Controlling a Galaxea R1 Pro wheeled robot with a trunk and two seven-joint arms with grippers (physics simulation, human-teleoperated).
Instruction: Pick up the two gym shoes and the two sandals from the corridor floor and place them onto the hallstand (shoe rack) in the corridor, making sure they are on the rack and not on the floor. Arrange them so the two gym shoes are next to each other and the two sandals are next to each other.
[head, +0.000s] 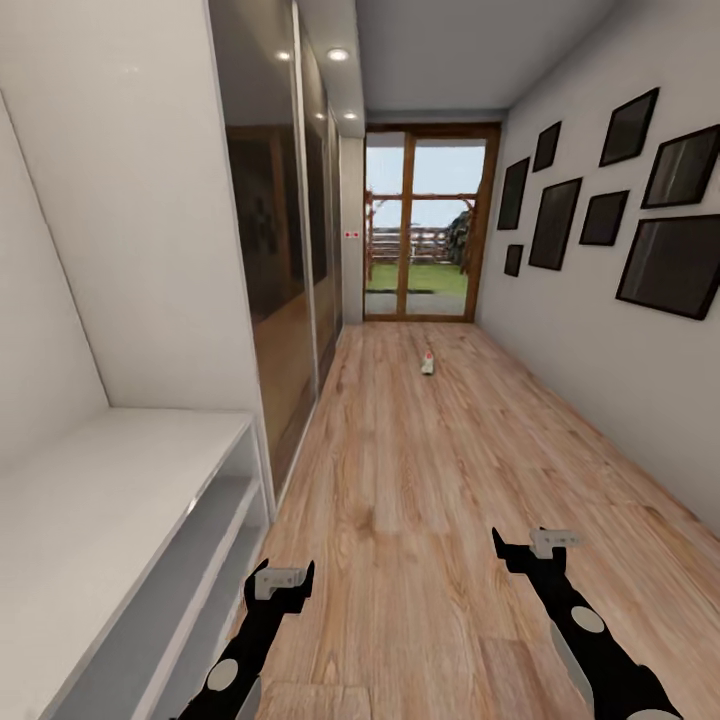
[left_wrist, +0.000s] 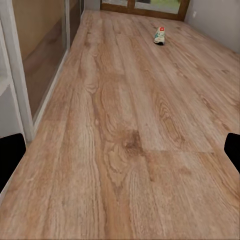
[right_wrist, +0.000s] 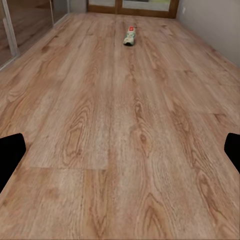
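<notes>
One shoe (head: 427, 363) lies far down the floor (head: 420, 480), near the glass door (head: 428, 225). Rack (head: 120, 520) sits at my left. Both grippers, left (head: 283, 581) and right (head: 532, 551), hang over bare planks, jaws spread, empty.

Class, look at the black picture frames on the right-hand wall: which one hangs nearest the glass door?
The tall frame just above the small lowest one, set beside the door; the other frames hang farther along the wall.

No text, label, brand or number can be read anywhere; the dark picture frames (head: 672, 262) on the right wall show blank faces, and the far gym shoe (head: 428, 364) on the corridor floor (head: 420, 500) is too small to show any marking (only a red patch)
</notes>
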